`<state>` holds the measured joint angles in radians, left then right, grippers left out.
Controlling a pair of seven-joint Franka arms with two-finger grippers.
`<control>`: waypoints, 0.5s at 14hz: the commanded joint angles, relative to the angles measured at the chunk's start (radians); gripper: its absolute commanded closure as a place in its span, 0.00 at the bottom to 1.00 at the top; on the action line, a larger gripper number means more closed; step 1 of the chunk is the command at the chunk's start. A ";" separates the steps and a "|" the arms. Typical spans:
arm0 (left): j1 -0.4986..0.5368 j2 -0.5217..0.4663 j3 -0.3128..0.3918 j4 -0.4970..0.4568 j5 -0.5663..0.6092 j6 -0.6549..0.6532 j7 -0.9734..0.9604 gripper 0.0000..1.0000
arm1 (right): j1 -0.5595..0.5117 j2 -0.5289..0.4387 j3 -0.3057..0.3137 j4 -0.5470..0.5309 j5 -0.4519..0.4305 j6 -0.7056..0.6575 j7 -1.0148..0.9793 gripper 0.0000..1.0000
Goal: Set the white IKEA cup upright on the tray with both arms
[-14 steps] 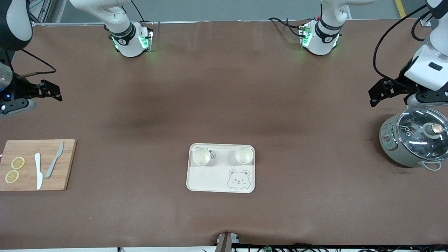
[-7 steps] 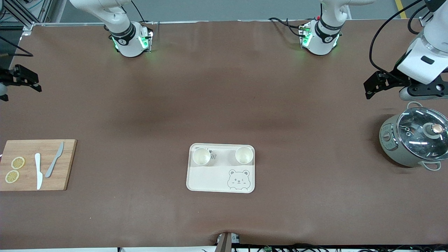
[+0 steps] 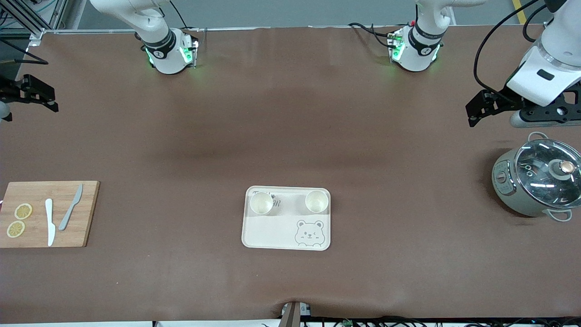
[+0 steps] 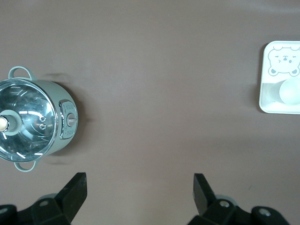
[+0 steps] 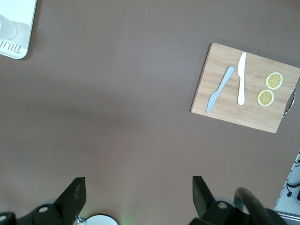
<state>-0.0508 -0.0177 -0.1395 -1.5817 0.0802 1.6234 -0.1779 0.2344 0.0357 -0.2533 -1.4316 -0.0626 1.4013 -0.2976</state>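
Two white cups stand upright on the tray [image 3: 286, 227], both in its half farther from the front camera: one cup [image 3: 261, 203] toward the right arm's end, partly covering the lettering, the other cup [image 3: 317, 201] toward the left arm's end, above the bear face drawing [image 3: 309, 233]. Going across the front view: right pincer [image 3: 34, 94] is up in the air over bare brown bench [image 3: 290, 127] at the right arm's end, fingers apart, holding nothing; right wrist view confirms, with both fingers [image 5: 75, 197] wide and only bench between them. Below it in the front view a wooden cutting board [image 3: 47, 213] lies at the same end, carrying two lemon slices [image 3: 19, 220], a white knife [image 3: 50, 222] and a grey knife [image 3: 71, 207], side by side and not touching. Tray sits mid-bench, in the half nearer the front camera, well apart from board and pot. Left pincer [image 3: 481, 108] is up over bare bench at the left arm's end, fingers apart, empty; left wrist view shows both fingers [image 4: 204, 190] spread with nothing between. Near it, nearer the front camera, a grey-green electric pot [image 3: 535, 181] with a glass lid [image 3: 547, 172] stands on the bench. Neither pincer touches a cup or the tray.
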 commanded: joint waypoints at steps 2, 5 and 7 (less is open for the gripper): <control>0.023 -0.024 0.000 -0.018 -0.048 -0.007 0.003 0.00 | 0.013 0.030 -0.003 0.039 -0.010 0.022 0.029 0.00; 0.025 -0.018 0.000 -0.012 -0.049 -0.007 0.011 0.00 | -0.015 0.067 -0.004 0.097 0.000 0.059 -0.012 0.00; 0.025 -0.018 0.001 -0.011 -0.050 -0.016 0.017 0.00 | -0.029 0.110 0.003 0.219 -0.035 0.039 -0.015 0.00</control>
<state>-0.0339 -0.0177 -0.1373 -1.5831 0.0516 1.6227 -0.1770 0.2278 0.0912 -0.2593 -1.3537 -0.0692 1.4885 -0.2905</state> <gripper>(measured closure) 0.000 0.000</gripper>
